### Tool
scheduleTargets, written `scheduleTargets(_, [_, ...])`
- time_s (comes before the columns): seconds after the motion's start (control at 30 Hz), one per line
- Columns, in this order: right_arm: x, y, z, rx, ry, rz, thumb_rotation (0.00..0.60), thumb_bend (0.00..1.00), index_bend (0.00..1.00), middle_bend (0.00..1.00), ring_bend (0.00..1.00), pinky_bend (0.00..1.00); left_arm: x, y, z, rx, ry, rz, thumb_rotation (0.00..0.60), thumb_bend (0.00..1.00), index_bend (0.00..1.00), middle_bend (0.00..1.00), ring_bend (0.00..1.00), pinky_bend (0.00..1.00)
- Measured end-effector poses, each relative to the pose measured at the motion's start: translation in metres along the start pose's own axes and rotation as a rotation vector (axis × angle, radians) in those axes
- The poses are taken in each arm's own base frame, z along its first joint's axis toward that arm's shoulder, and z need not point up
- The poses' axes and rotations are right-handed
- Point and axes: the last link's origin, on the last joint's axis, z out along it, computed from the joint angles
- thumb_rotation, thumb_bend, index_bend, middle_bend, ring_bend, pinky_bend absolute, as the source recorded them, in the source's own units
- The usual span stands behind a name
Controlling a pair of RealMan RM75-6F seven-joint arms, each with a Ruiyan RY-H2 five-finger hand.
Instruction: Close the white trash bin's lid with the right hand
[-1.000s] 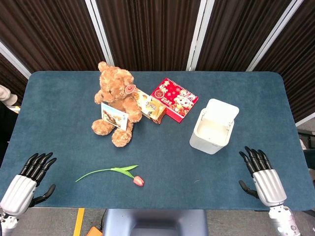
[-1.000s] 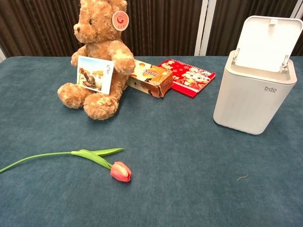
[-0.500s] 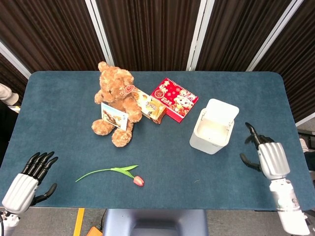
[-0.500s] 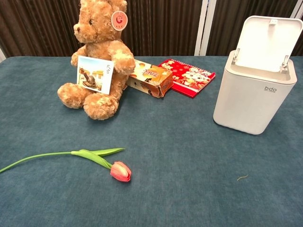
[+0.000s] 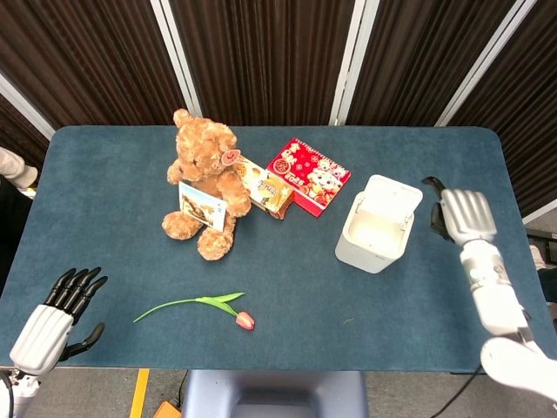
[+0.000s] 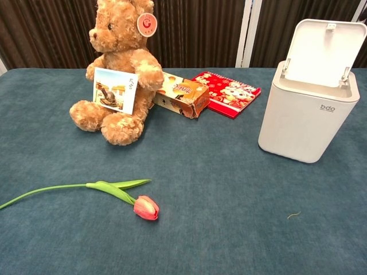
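- While the lid stands raised at the back of the white trash bin, the job is not yet begun: nothing touches it.
- My right hand hovers just beside the bin, on the side away from the teddy bear, and holds nothing. Its fingers point away and somewhat down, so I cannot tell how far they are spread (the chest view does not show it at all).
- The bin stands upright on the blue bench, well apart from the bear, with the red booklet and the small printed box between them.
- I judge the lid to be thin, stiff plastic on two hinge arms, light and smooth. It should swing rather than bend, so it needs no grasp; a push on its top edge, toward the bin's mouth, should do.
- The bin looks empty and light, so a sideways shove could slide or tip it. Better to press down and forward, gently.
- My left hand rests open at the bench's near edge, far from the bin, beyond the tulip, holding nothing.
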Motion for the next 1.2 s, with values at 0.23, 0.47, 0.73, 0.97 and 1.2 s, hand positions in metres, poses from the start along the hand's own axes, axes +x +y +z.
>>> scheduleTargets(0.23, [0.006,-0.028,0.016,0.039,-0.103,-0.067,0.6,0.87,0.35,1.0,1.0,1.0,0.0,0.0,0.0,0.003,-0.002,0.004,0.6,0.39,0.0,0.0,0.0,0.01])
scheduleTargets(0.47, [0.003,-0.03,-0.002,0.112,-0.096,-0.109,0.6,0.87,0.34,1.0,1.0,1.0,-0.001,0.001,-0.002,0.002,-0.001,0.01,0.6,0.39,0.0,0.0,0.0,0.01])
scheduleTargets(0.73, [-0.018,-0.027,-0.047,0.223,-0.094,-0.212,0.6,0.87,0.33,1.0,1.0,1.0,0.0,0.002,-0.003,-0.003,0.002,0.007,0.6,0.39,0.0,0.0,0.0,0.01])
scheduleTargets(0.97, [-0.052,-0.021,-0.07,0.263,-0.132,-0.288,0.6,0.87,0.33,1.0,1.0,1.0,0.001,0.002,-0.003,-0.005,0.008,-0.001,0.6,0.39,0.0,0.0,0.0,0.01])
scheduleTargets(1.2, [-0.081,-0.022,-0.065,0.252,-0.18,-0.336,0.6,0.87,0.33,1.0,1.0,1.0,0.002,0.001,-0.004,-0.002,0.014,-0.001,0.6,0.39,0.0,0.0,0.0,0.01])
